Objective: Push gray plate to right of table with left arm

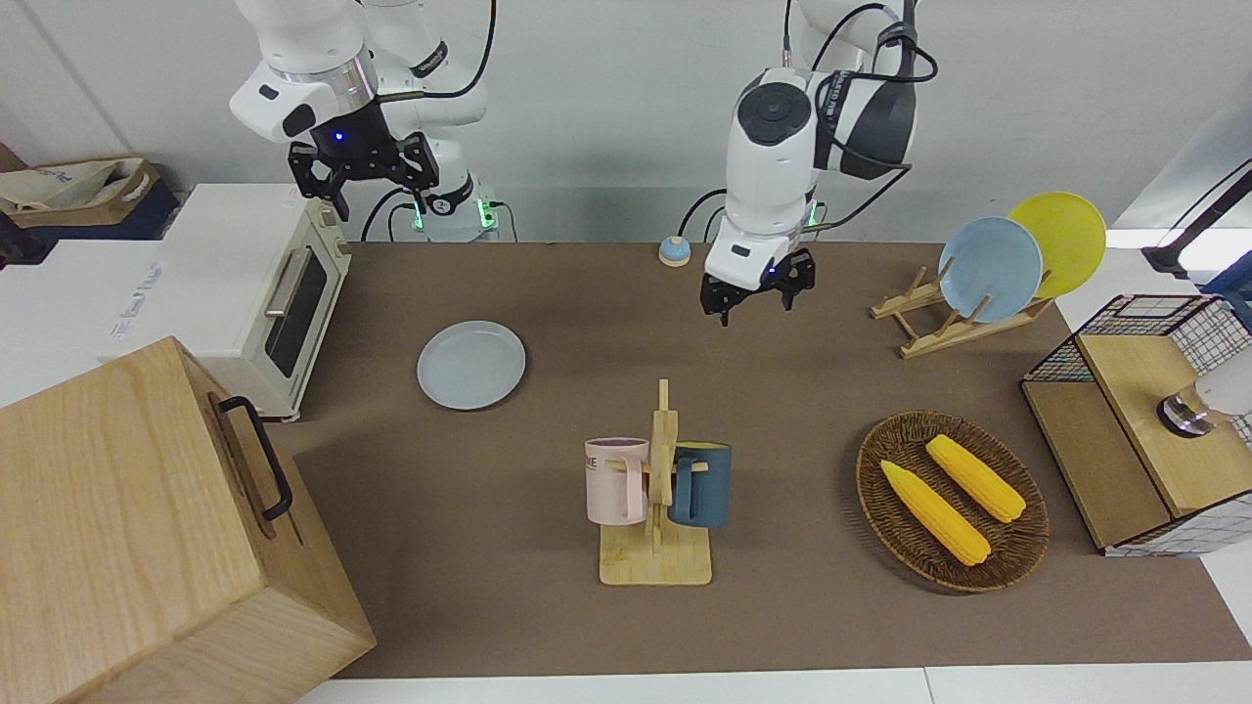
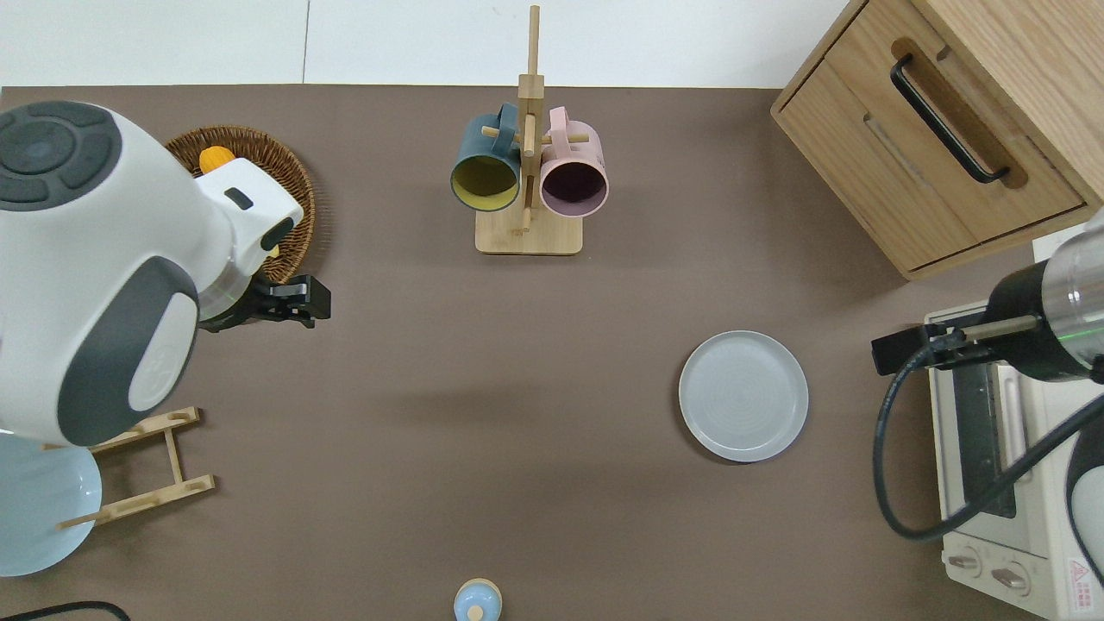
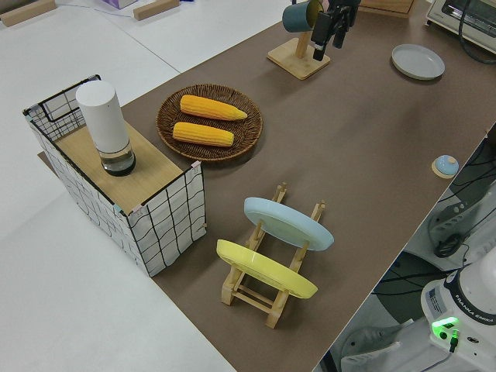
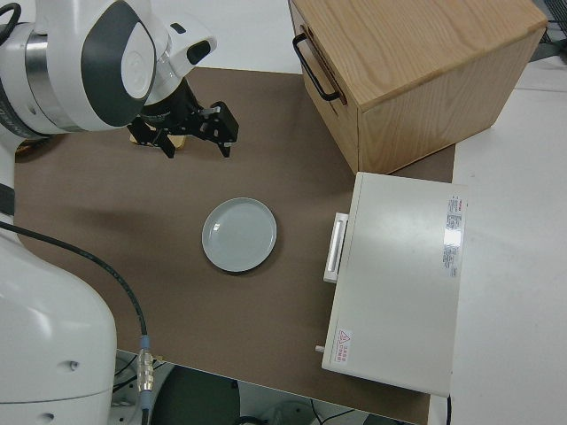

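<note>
Brown matte covering spreads across the table (image 1: 548,626), which has white edges. A wooden cabinet (image 1: 147,528) with a black handle stands at the corner farthest from the robots, at the right arm's end. Beside it along that end edge, nearer the robots, sits a white toaster oven (image 1: 249,284). At the left arm's end edge stands a wire-grid box (image 1: 1140,430) with wooden shelves, and a white cylinder (image 3: 105,124) stands on it.

The left arm (image 1: 782,147), white with dark gray joint caps, hangs above bare tabletop next to the wicker basket, toward the left arm's end. Its gripper (image 1: 758,298) points down with the fingers apart and nothing between them. The right arm (image 1: 313,88) is parked; its gripper (image 1: 362,186) also has its fingers spread, holding nothing.

A round wicker basket (image 1: 880,499) holding two yellow corn cobs (image 1: 934,513) lies near the edge farthest from the robots. A wooden dish rack (image 1: 944,328), nearer the robots, holds a sky-blue plate (image 1: 988,269) and a yellow plate (image 1: 1066,235) on edge. A wooden mug rack (image 1: 657,548) at the middle of the farthest edge carries a pink mug (image 1: 614,479) and a dark teal mug (image 1: 706,484).

The gray plate (image 1: 470,365) lies flat toward the right arm's end of the table, near the toaster oven, well apart from the left gripper. A small blue bell (image 1: 673,251) sits at the edge nearest the robots.
</note>
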`<state>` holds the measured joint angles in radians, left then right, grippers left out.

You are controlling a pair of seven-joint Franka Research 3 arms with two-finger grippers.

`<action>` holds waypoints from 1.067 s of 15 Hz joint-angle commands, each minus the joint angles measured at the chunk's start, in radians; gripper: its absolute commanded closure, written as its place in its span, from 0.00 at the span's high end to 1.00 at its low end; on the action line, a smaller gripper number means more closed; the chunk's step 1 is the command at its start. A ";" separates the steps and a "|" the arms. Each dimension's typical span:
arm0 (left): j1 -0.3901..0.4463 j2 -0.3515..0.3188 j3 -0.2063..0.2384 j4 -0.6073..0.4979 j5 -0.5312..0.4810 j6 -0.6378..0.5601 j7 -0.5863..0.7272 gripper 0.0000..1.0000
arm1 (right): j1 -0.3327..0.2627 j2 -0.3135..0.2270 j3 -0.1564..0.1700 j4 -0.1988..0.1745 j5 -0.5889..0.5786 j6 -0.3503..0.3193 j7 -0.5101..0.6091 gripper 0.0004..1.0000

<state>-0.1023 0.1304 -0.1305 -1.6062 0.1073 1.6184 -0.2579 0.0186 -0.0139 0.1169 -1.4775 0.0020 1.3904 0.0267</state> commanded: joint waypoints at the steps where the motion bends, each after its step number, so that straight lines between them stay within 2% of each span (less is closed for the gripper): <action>1: 0.119 -0.037 -0.008 -0.034 -0.061 -0.002 0.179 0.99 | -0.020 -0.003 0.015 0.008 0.010 -0.014 0.001 0.98; 3: 0.195 -0.047 -0.008 -0.037 -0.069 0.005 0.297 0.99 | -0.020 -0.003 0.015 0.008 0.010 -0.014 0.001 0.98; 5: 0.239 -0.058 -0.009 -0.055 -0.072 0.021 0.331 0.99 | -0.020 -0.003 0.015 0.008 0.010 -0.014 0.002 0.98; 7: 0.239 -0.121 -0.009 -0.151 -0.075 0.093 0.348 1.00 | -0.020 -0.003 0.015 0.008 0.010 -0.014 0.001 0.98; 8: 0.240 -0.182 -0.009 -0.241 -0.101 0.150 0.348 1.00 | -0.020 -0.003 0.013 0.008 0.010 -0.014 0.001 0.98; 10: 0.242 -0.239 -0.009 -0.308 -0.127 0.169 0.367 1.00 | -0.020 -0.003 0.015 0.008 0.010 -0.014 0.002 0.98; 14: 0.234 -0.314 -0.009 -0.389 -0.155 0.182 0.385 1.00 | -0.020 -0.003 0.013 0.008 0.010 -0.014 0.001 0.98; 16: 0.233 -0.328 -0.009 -0.414 -0.159 0.218 0.382 1.00 | -0.020 -0.003 0.015 0.008 0.010 -0.014 0.002 0.98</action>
<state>0.1286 -0.1291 -0.1398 -1.9251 -0.0280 1.7638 0.1057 0.0186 -0.0139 0.1169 -1.4775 0.0020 1.3904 0.0267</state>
